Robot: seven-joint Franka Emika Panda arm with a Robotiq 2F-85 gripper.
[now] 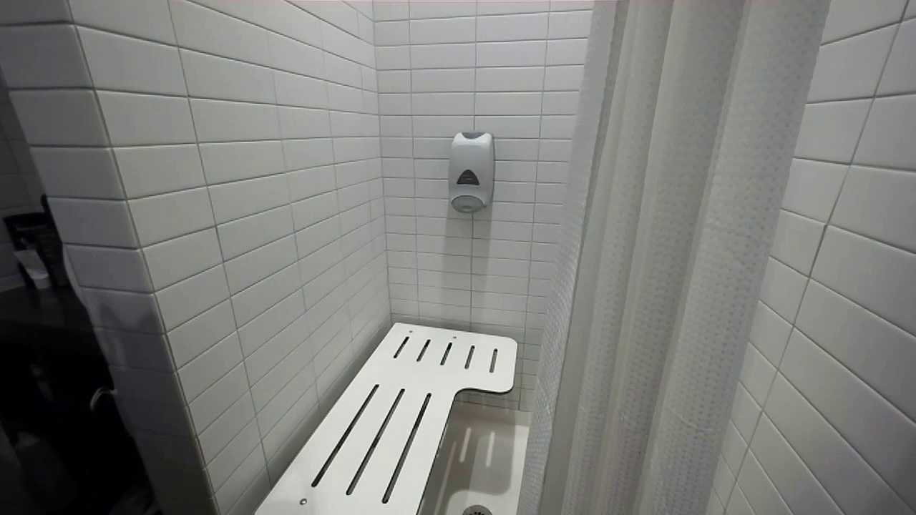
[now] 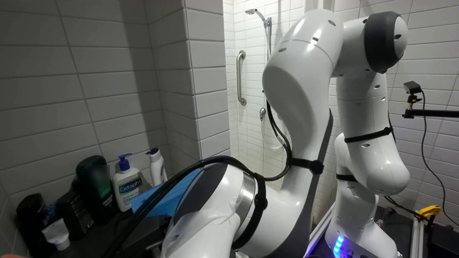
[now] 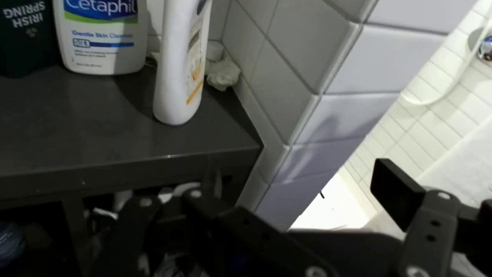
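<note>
My gripper shows in the wrist view with its black fingers wide apart and nothing between them. It is in front of a dark counter, near the tiled wall corner. A white bottle with an orange-marked label stands near the counter's right end; in an exterior view it has a dark purple cap. Left of it stand a white Cetaphil pump bottle and a dark green Irish Spring bottle. A crumpled white item lies behind the white bottle. The gripper does not show in either exterior view.
The white arm fills much of an exterior view. A white tube, dark containers and a blue sheet-like thing are by the counter. A tiled column, slotted bench, soap dispenser and curtain also show.
</note>
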